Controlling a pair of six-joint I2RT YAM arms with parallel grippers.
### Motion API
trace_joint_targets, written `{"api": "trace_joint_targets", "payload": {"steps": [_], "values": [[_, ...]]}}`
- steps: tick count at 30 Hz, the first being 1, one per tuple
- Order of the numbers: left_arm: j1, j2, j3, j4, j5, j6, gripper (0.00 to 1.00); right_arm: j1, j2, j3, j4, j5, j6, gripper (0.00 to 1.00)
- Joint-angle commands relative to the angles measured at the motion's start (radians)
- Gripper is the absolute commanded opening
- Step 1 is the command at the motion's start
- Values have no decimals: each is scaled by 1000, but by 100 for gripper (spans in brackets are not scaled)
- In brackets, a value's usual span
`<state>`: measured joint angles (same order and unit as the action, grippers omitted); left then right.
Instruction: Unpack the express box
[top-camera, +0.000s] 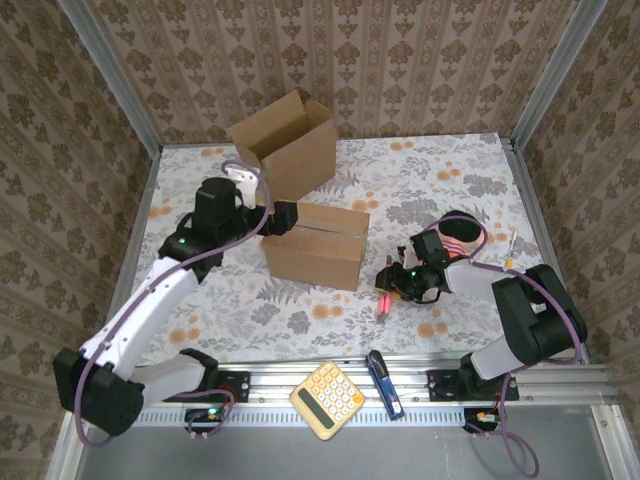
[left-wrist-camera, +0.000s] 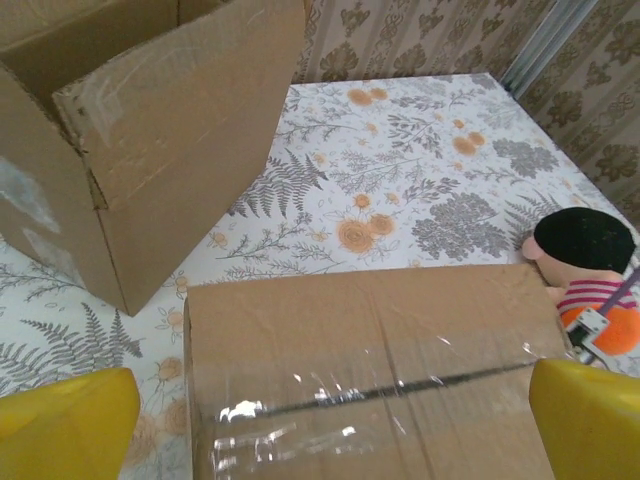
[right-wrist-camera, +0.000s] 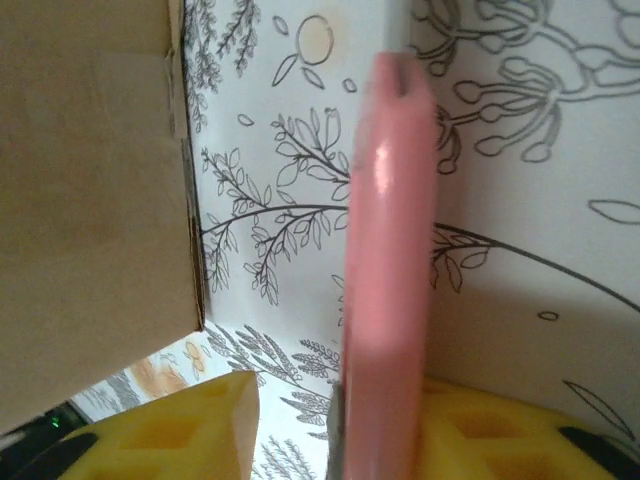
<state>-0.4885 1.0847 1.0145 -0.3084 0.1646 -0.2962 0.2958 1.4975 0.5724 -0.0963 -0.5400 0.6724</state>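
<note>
From my end, the floral table has an open box at the back, and the taped box sits just in front of it mid-table with tape across its top seam. My left gripper hangs over the taped box's left end, jaws spread wide with nothing in them. The right gripper is down low to the right of that box with a pink cutter between its fingers. There's a gap on one side, so I honestly can't tell if it's gripped.
</note>
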Motion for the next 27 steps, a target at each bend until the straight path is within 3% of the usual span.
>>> {"api": "trace_joint_targets", "payload": {"steps": [1,5,8,10,14,20,27], "values": [[3,-86,-24,-140,4,-33,100,-31,18,-55,-104,139,12,54],[0,-179,-82,-245,-9,-68,99,-34,-48,-53,-160,172,19,70],[-2,-226,-149,-287,0,-112,85,-35,-152,-26,-241,208,4,84],[-2,-239,-206,-289,21,-144,64,-34,-235,20,-322,243,-29,89],[-12,-244,-310,-223,66,-208,3,-34,-380,144,-420,274,-126,99],[-60,-201,-435,-30,58,-295,0,-32,-352,386,-460,180,-288,100],[-69,-9,-428,149,-2,-323,0,-14,-25,699,-379,113,-376,100]]}}
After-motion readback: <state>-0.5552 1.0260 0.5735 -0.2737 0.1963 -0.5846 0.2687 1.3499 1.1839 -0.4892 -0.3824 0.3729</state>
